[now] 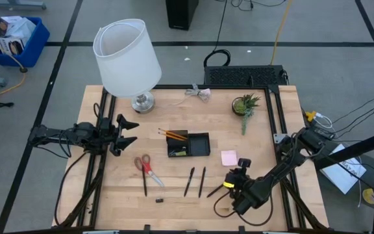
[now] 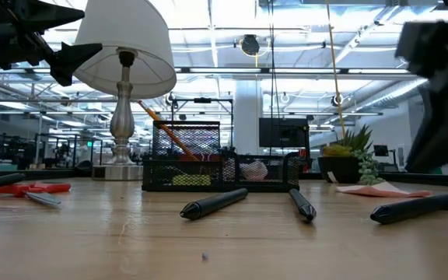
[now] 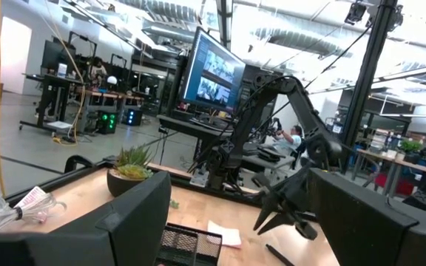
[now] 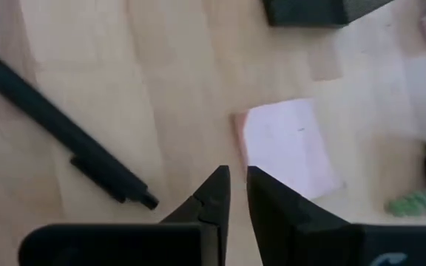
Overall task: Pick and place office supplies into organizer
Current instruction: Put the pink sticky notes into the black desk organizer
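Observation:
The black organizer [image 1: 197, 144] sits mid-table with orange pencils [image 1: 173, 134] leaning out of its left compartment. Red-handled scissors [image 1: 145, 166] lie flat to its near left. Two black pens [image 1: 189, 182] [image 1: 202, 181] lie side by side in front of it, a third pen [image 1: 214, 190] to their right, and a tiny dark bit [image 1: 160, 201] near the front edge. The pink sticky-note pad [image 4: 287, 148] lies flat just beyond my right gripper [image 4: 235, 185], which hovers above the table, fingers nearly together and empty. My left gripper [image 1: 127, 130] waits open at the table's left side.
A white-shaded lamp [image 1: 127, 58] stands at the far left and a small potted plant [image 1: 245, 105] at the far right. A bundled white cord [image 1: 200, 93] lies near the far edge. A small dark block lies between the scissors and the near edge.

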Motion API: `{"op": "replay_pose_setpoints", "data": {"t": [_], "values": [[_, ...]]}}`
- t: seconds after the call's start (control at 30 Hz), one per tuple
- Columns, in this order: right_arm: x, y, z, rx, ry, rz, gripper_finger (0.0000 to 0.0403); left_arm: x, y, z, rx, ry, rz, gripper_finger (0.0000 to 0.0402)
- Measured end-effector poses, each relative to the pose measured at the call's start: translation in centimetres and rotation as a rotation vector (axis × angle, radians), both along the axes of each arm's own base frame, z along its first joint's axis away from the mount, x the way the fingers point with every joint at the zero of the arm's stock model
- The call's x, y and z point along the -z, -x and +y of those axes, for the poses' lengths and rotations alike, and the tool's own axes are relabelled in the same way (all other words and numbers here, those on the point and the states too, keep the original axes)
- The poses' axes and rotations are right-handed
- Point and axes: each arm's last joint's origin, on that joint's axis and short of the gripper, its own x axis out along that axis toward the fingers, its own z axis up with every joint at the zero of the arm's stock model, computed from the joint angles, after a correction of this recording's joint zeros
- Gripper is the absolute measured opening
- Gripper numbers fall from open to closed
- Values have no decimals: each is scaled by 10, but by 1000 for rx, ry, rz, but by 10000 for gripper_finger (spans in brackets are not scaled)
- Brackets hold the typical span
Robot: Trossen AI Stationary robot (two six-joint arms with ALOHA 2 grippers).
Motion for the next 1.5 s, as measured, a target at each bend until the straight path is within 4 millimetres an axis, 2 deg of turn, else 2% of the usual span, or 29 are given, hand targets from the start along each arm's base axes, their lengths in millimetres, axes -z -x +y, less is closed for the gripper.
{"op": "replay_pose_setpoints", "data": {"t": [0.17,0.43,0.63,0.77,1.2,1.5], "values": [[14,2,-7,-25,21,-47,63,0,0,0,0,0,1,319],[14,-9,-11,-40,38,-90,120,0,0,0,0,0,0,319],[15,-23,-17,-88,24,-80,143,0,0,0,0,0,0,319],[16,-27,-24,-74,5,-41,148,0,0,0,0,0,0,319],[29,-16,-37,-36,-13,18,148,0,0,0,0,0,0,319],[29,-18,-44,-26,-6,67,120,0,0,0,0,0,0,319]]}}
